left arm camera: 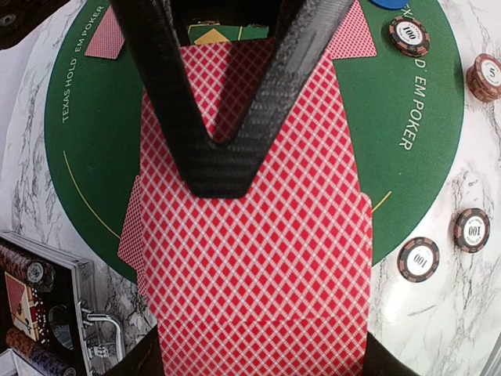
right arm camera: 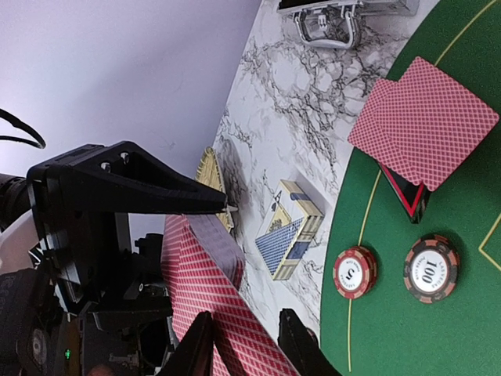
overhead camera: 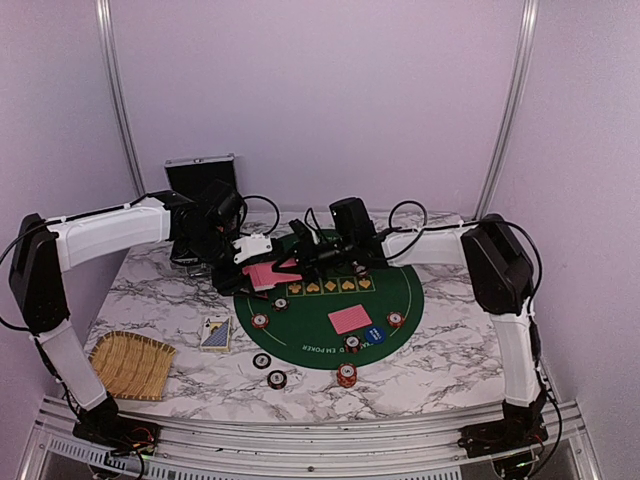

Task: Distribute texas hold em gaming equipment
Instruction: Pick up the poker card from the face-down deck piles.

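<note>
My left gripper is shut on a deck of red-backed cards, holding it above the far left of the green felt mat. My right gripper meets it from the right. Its jaws straddle the edge of the top card, with a small gap still showing on one side. One of its black fingers lies over the deck. On the mat lie a pair of red cards, a blue dealer button and several chips. More chips sit on the marble in front.
A blue-and-gold card box lies left of the mat. The woven straw tray is at the front left. The silver case stands open at the back left. Two overlapping red cards rest at the mat's far-left edge.
</note>
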Controlling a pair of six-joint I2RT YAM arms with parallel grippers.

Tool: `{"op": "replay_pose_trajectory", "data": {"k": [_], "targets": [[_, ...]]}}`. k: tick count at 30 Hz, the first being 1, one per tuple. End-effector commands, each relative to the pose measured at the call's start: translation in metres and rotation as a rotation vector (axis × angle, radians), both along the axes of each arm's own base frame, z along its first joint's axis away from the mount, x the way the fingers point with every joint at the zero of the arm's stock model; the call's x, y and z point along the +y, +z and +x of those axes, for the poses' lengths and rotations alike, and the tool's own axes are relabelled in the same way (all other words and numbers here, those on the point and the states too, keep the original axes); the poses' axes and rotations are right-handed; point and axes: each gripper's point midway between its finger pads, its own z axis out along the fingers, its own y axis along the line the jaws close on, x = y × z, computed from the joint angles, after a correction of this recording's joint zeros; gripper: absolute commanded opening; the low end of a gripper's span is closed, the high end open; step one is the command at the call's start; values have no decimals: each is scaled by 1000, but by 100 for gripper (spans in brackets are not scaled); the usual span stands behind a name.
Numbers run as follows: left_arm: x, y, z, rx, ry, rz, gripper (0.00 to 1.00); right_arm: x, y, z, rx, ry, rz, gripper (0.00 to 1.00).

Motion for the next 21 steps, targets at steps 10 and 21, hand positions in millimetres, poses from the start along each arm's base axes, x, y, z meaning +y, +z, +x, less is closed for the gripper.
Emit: {"op": "replay_pose_trajectory", "data": {"k": [10, 21], "targets": [[-1, 6, 3, -32, -14, -8, 0, -27, 22, -1, 21, -20, 17, 0], [0, 5, 3, -36, -15, -2, 0, -71, 34, 45, -16, -127, 12, 0]]}}
